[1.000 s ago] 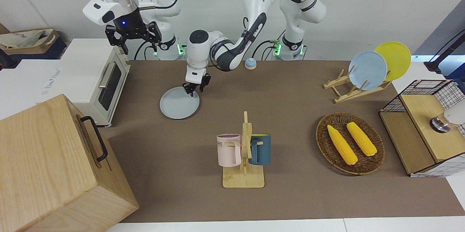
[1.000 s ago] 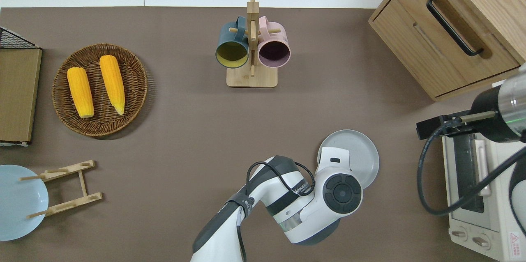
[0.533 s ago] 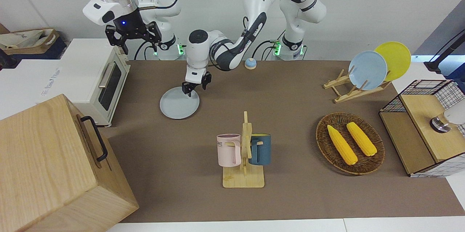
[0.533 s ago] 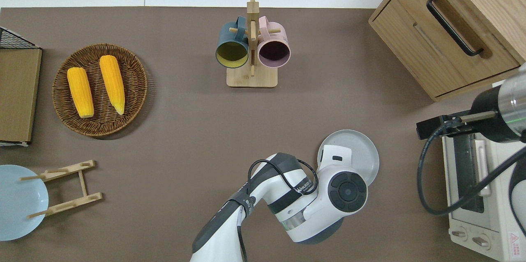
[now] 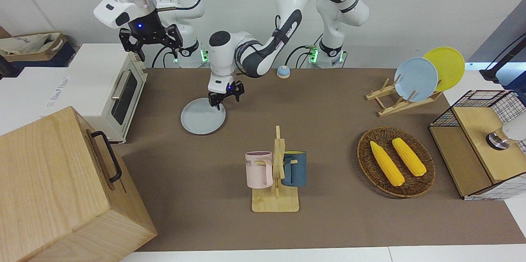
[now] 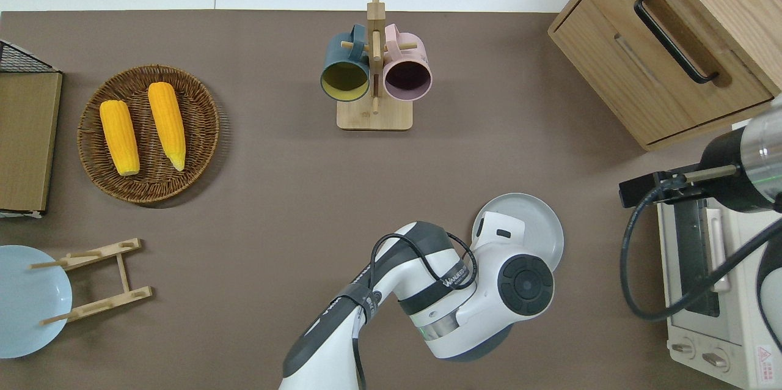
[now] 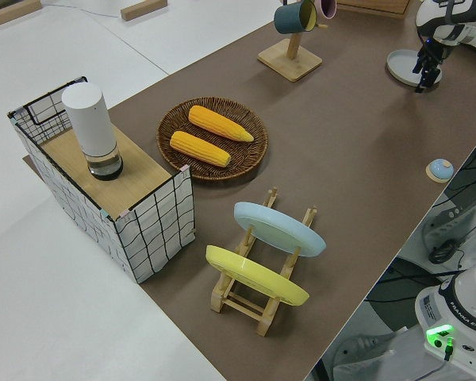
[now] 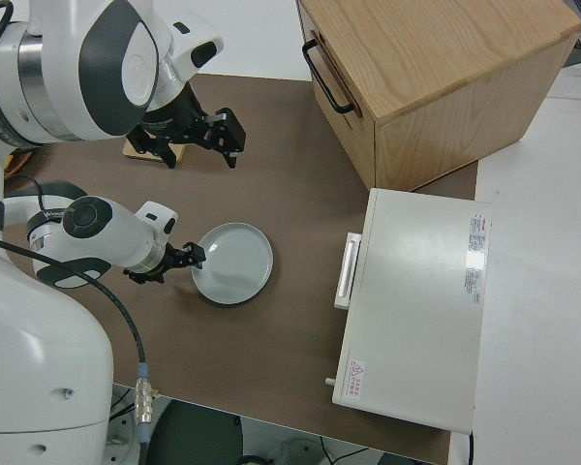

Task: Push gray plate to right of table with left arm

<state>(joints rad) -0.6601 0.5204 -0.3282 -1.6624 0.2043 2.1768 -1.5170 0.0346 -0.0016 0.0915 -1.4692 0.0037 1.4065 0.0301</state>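
The gray plate lies flat on the brown table, between the toaster oven and the mug rack; it also shows in the overhead view and the right side view. My left gripper is open and empty, pointing down at the plate's rim on the side nearer to the robots and toward the left arm's end. I cannot tell whether a fingertip touches the rim. In the overhead view the wrist hides the gripper. It shows in the right side view. My right arm is parked, its gripper open.
A white toaster oven and a wooden drawer cabinet stand at the right arm's end. A mug rack stands mid-table. A corn basket, a plate rack and a wire crate are at the left arm's end.
My left wrist has shifted a little toward the right arm's end and the gripper has turned and risen slightly at the plate's rim. The plate has not visibly moved.
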